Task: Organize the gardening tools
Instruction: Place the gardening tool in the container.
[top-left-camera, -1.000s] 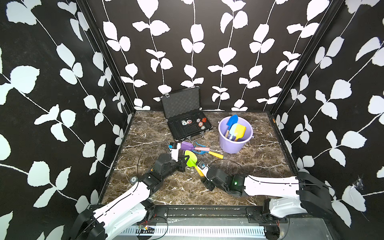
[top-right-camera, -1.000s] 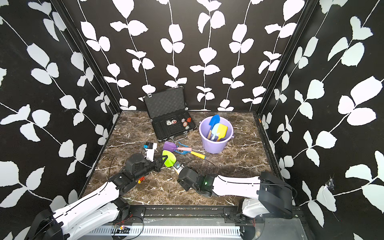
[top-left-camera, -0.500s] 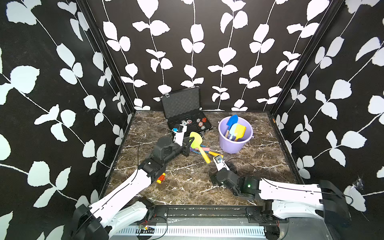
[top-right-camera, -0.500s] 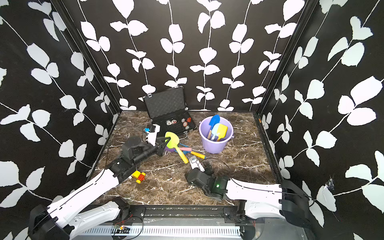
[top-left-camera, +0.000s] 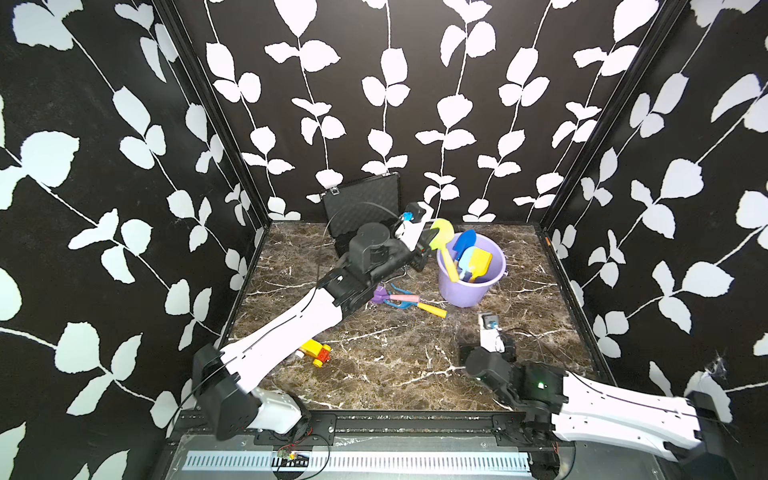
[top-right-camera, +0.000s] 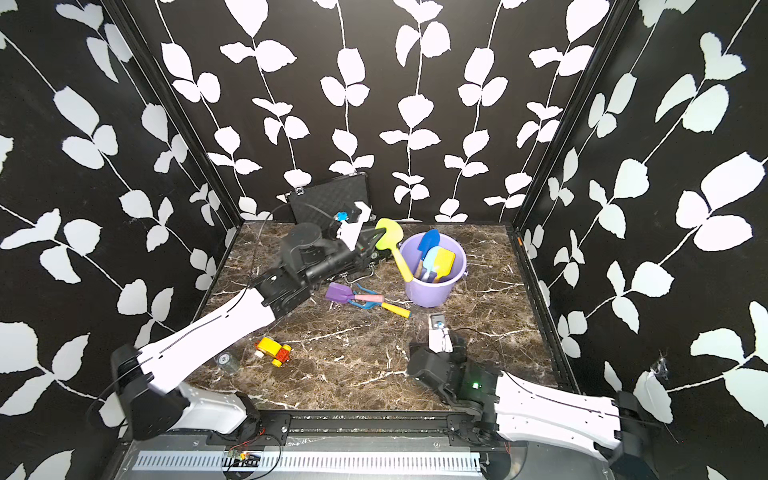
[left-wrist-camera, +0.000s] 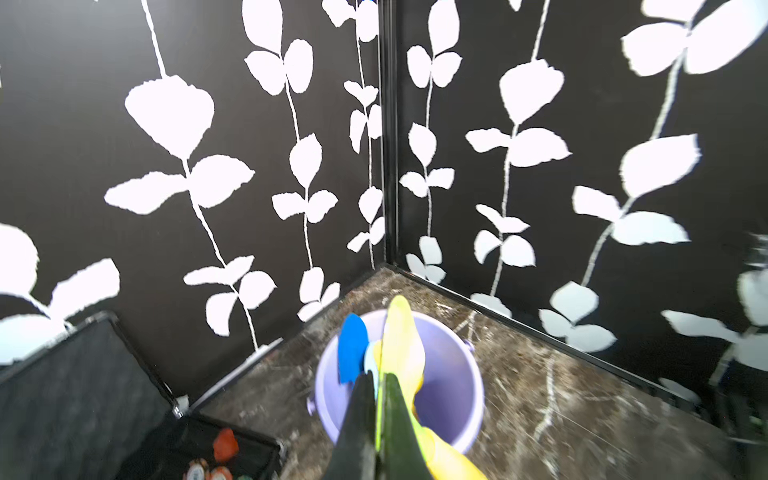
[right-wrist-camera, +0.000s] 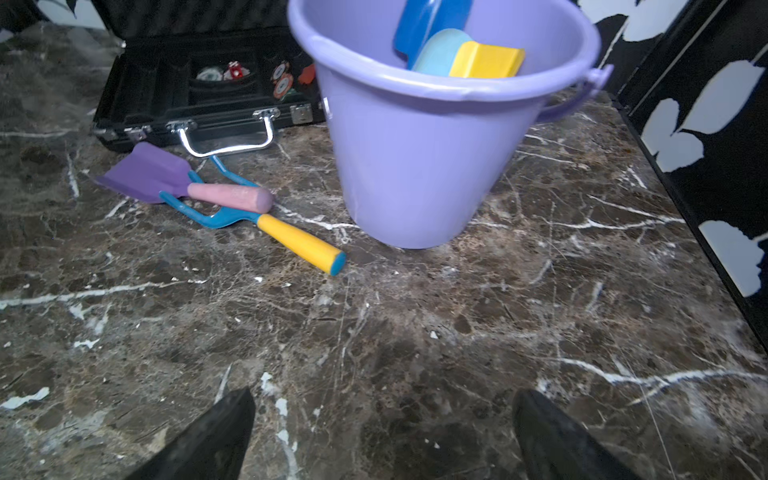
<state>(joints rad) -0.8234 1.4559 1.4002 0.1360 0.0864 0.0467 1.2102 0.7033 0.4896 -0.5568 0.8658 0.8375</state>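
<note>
Green scoop (top-left-camera: 441, 232) steeply tilted, handle down

worktop (right-wrist-camera: 415, 353): polished dark-brown marble look, white veins, soft sheen | bucket (right-wrist-camera: 415, 158): smooth lilac plastic, satin | purple spade (right-wrist-camera: 145, 172): matt plastic, pink handle slightly grainy | blue rake (right-wrist-camera: 220, 218): glossy plastic, yellow handle matt | yellow-green scoop (top-left-camera: 441, 232): smooth plastic | case (right-wrist-camera: 137, 95): black textured shell, shiny metal handle, foam lining

Marble tabletop (top-right-camera: 353, 365) — bucket (top-right-camera: 428, 293), case (top-right-camera: 328, 195), spade (top-right-camera: 337, 292), rake (top-right-camera: 365, 305)
</note>
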